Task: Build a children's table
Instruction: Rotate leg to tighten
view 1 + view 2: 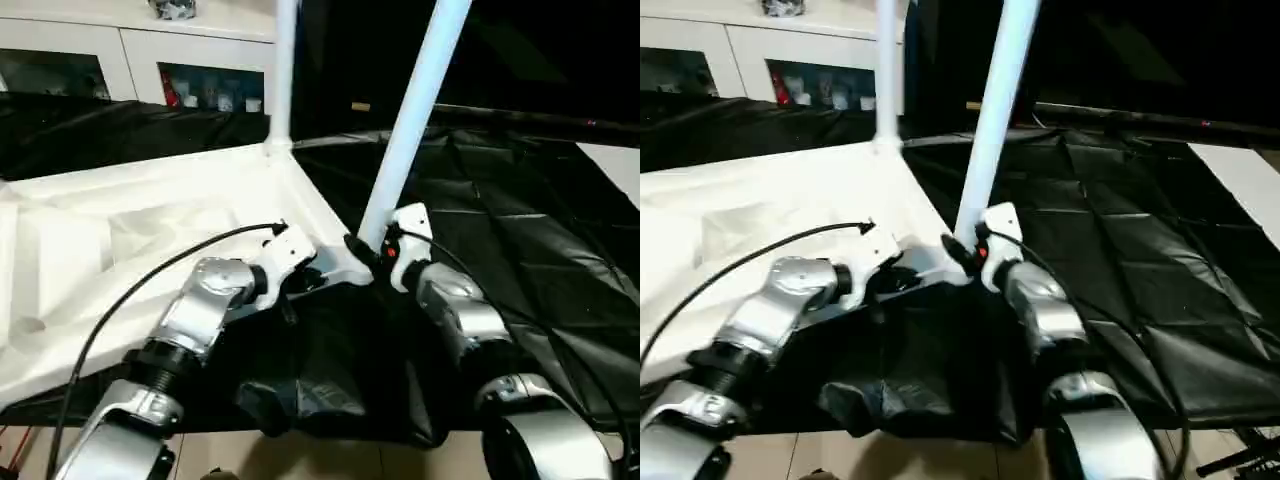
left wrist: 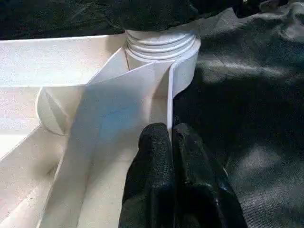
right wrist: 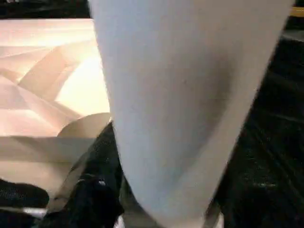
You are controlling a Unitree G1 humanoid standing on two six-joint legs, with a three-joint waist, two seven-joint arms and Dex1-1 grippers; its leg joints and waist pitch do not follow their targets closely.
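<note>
The white table top lies upside down on a black cloth, ribbed underside up. One white leg stands upright in the far corner socket. A second leg leans in the near corner socket. My right gripper is closed around the base of this leaning leg, with one black finger pressed against its side. My left gripper is shut on the thin rim wall of the table top, just beside that same corner.
A white cabinet with glass doors stands behind the table top. The black cloth spreads wide to the right, with a white surface at its far right edge. Bare floor shows below the cloth's front edge.
</note>
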